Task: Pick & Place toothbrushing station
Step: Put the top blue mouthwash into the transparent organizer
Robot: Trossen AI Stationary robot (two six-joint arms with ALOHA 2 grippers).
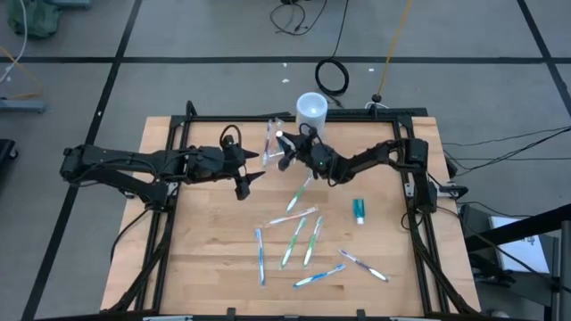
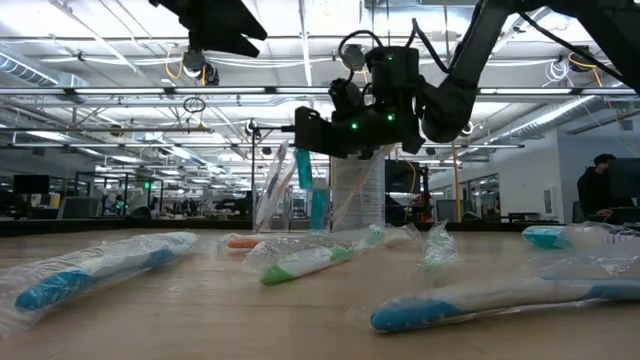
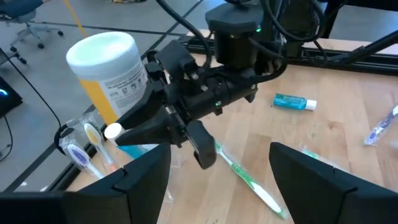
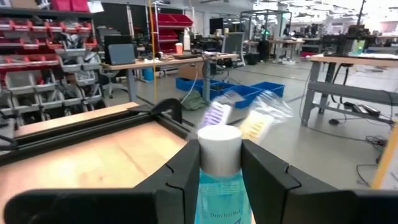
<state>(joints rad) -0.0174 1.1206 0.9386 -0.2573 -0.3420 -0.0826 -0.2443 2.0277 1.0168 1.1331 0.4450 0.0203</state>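
Observation:
The toothbrushing station [image 1: 274, 143] is a small clear plastic holder with toothbrushes in it, standing near the table's far edge beside the white cup [image 1: 312, 109]. It also shows in the left wrist view [image 3: 84, 148] and, blurred, in the right wrist view [image 4: 242, 118]. My right gripper [image 1: 285, 153] is just to the right of the station, shut on a blue bottle with a white cap [image 4: 219, 149]. My left gripper [image 1: 247, 183] is open and empty, left of and nearer than the station. My right gripper pinches the blue bottle's white cap between its two fingers. The bottle hangs roughly upright across the fingers, and its body is below the fingertips. The fingers come from the table's right. The bottle is lifted clear of the table.
Several wrapped toothbrushes [image 1: 299, 234] lie scattered on the wooden table toward its near side, one green one [image 3: 249, 180] close to the grippers. A small teal bottle [image 1: 359, 210] lies at the right. Black frame rails [image 1: 169, 169] run along the table's edges.

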